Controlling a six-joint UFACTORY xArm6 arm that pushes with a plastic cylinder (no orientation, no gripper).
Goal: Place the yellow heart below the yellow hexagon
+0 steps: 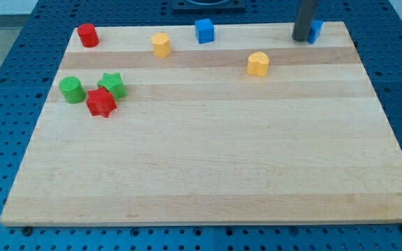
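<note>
The yellow heart (257, 63) lies on the wooden board (208, 167) right of centre, near the view's top. The yellow hexagon (160, 44) lies further left and a little higher, near the board's top edge. My tip (301, 39) rests on the board at the top right, up and to the right of the heart and apart from it. The tip stands right against the left side of a blue block (317, 31), which the rod partly hides.
A blue cube (204, 31) sits at the top edge between the hexagon and my tip. A red cylinder (87, 35) is at the top left. A green cylinder (70, 89), a green star (112, 85) and a red star (101, 102) cluster at the left.
</note>
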